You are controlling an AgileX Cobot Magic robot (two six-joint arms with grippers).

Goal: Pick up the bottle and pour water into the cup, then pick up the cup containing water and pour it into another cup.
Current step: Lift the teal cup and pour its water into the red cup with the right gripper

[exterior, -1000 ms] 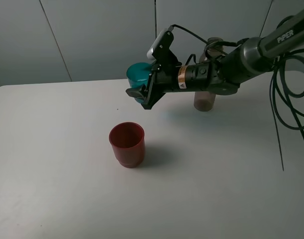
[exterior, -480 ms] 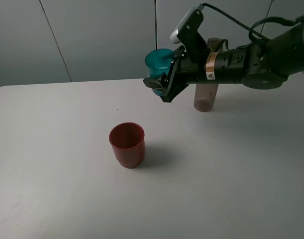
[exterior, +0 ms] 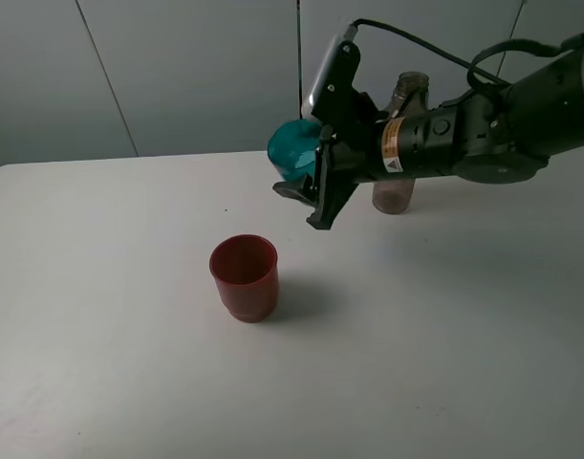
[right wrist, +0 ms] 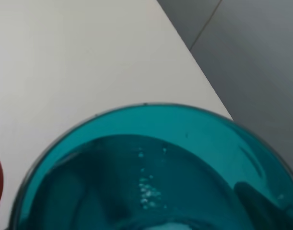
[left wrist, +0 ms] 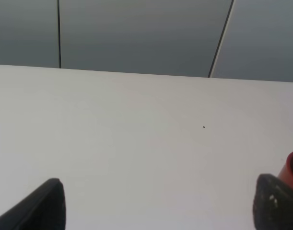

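Left wrist view: left gripper point(left wrist: 160, 206) idling, jaws spread, empty. Exterior high: translucent red plastic cup point(exterior: 244, 277) standing; right gripper point(exterior: 303, 196) pinching small translucent teal-blue tumbler point(exterior: 292, 153) aloft, tilted, up-right of it; smoky grey-brown plastic bottle point(exterior: 392, 196) standing behind arm. Likely cup-to-cup pour starting; next move needing tumbler mouth over red rim.

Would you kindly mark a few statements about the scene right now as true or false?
1. The right end effector holds the teal cup off the table. True.
2. The red cup lies on its side. False: it stands upright on the table.
3. The bottle stands on the table, partly hidden behind the right arm. True.
4. The left end effector is shut on the bottle. False: its fingers stand wide apart with nothing between them.
5. The teal cup sits inside the red cup. False: the two are apart, and the teal cup is in the air.
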